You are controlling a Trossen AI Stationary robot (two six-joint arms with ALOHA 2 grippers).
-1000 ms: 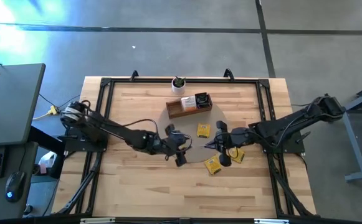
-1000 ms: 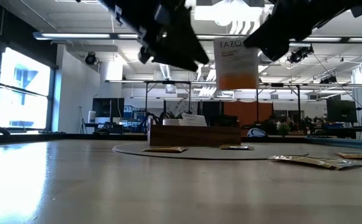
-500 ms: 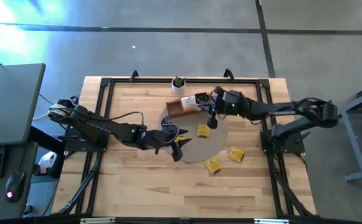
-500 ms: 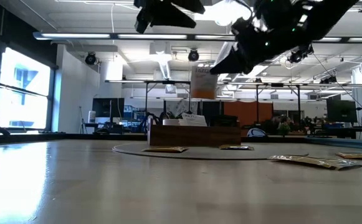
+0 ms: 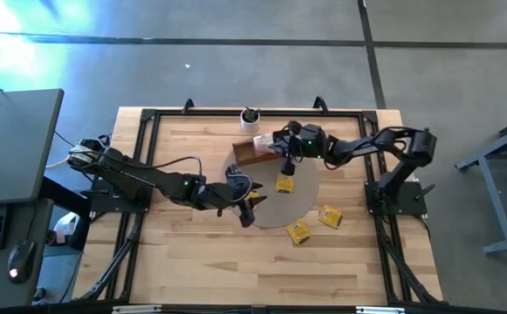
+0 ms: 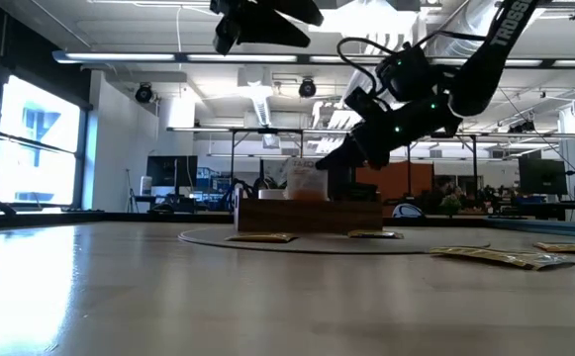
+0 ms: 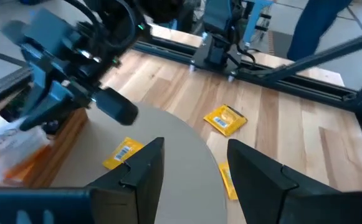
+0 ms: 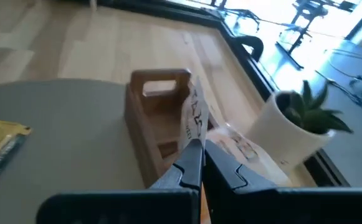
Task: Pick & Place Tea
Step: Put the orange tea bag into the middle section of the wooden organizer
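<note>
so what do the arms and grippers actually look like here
Both arms are dark, slim and jointed, with black cables looping along them. The right arm shows white lettering and small green lights near its wrist. The left gripper and right gripper each have two dark, angular fingers.

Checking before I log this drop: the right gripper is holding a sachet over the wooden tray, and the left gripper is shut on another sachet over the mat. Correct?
Not quite. The left gripper is open and holds nothing, as the left wrist view shows; it hovers above the grey mat. The rest stands: the right gripper is shut on a sachet over the wooden tray.
</note>
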